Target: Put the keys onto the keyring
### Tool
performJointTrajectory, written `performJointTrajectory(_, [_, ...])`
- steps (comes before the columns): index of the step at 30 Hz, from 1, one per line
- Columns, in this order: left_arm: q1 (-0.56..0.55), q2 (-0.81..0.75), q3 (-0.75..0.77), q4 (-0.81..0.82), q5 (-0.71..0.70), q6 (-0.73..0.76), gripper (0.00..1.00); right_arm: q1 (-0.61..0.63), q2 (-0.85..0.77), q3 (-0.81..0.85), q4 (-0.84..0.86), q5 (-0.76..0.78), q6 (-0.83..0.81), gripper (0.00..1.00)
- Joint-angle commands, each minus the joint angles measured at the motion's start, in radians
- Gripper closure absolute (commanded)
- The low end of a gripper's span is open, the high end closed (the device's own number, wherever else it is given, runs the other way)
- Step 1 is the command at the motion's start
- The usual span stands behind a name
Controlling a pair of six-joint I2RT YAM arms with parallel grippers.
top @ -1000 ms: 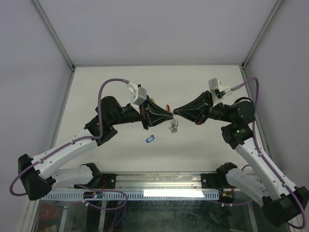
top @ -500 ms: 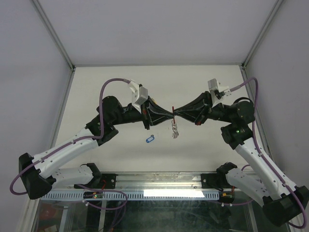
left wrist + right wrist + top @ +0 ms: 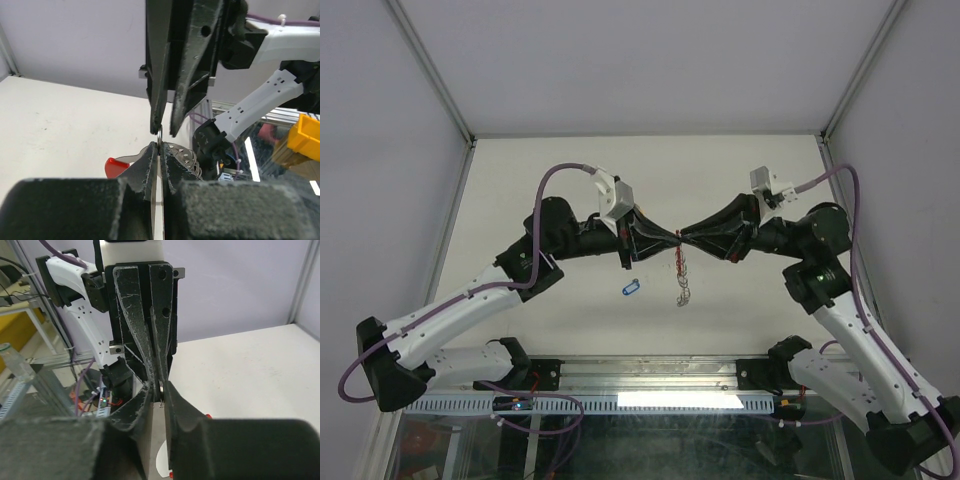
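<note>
while both grippers meet tip to tip above the table, left gripper fingers pinching the keyring by its silvery ring, right gripper fingers barely parted around it (grip unclear), its chain dangling, blue-headed key on the table nearby

Left arm, right arm meeting tip-to-tip, left fingers shut, right fingers slightly parted

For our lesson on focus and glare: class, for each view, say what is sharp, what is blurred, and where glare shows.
Top external: evenly lit, sharp throughout, one glare strip at the bottom edge. Left wrist: the left claw is a dark foreground blur; the right claw opposite is sharp. Right wrist: the reverse, right claw blurred near the lens, left claw crisp.
</note>
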Motion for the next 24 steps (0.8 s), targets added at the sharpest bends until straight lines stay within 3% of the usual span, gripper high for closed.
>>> performJointTrajectory(1, [-0.005,-0.037,0.086,-0.123,-0.072,0.108,1.00,0.012,-0.064,0.077,-0.137,0.056,-0.165,0.77])
performJointTrajectory(4, [-0.005,-0.026,0.129,-0.254,-0.088,0.167,1.00,0.011,-0.092,0.088,-0.213,0.083,-0.224,0.65])
performJointTrajectory(7, [-0.005,0.000,0.191,-0.401,-0.126,0.225,1.00,0.011,-0.129,0.082,-0.278,0.127,-0.269,0.62])
performJointTrajectory(18, [-0.007,0.190,0.440,-0.857,-0.299,0.341,1.00,0.011,-0.230,-0.017,-0.296,0.314,-0.278,0.61])
performJointTrajectory(24, [-0.024,0.340,0.612,-1.125,-0.496,0.366,1.00,0.012,-0.249,-0.044,-0.308,0.341,-0.282,0.61])
